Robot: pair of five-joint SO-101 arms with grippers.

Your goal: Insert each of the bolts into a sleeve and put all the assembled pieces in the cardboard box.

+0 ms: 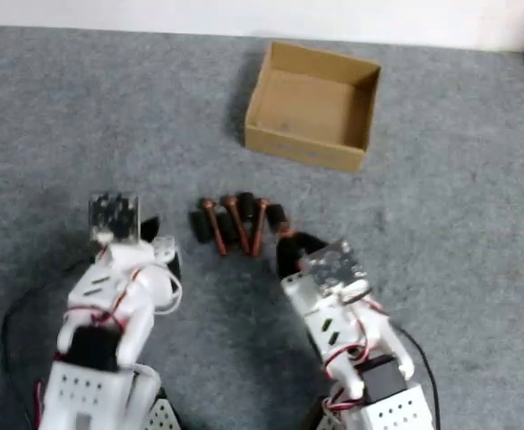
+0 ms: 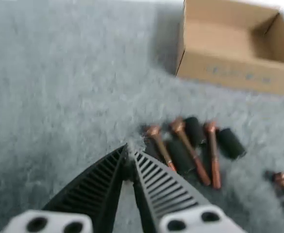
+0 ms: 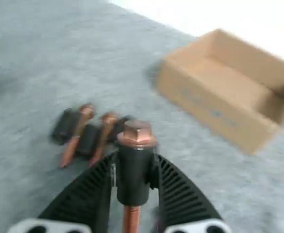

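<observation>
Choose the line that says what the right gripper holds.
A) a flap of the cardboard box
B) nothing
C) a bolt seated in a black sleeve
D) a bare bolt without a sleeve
C: the right gripper has its fingers clamped on a black sleeve with a copper bolt through it, head above and shank below.

Cardboard box (image 2: 234, 48) cut off at edge — sleeve (image 3: 133, 174) hides middle of bolt (image 3: 137, 133) shank.
</observation>
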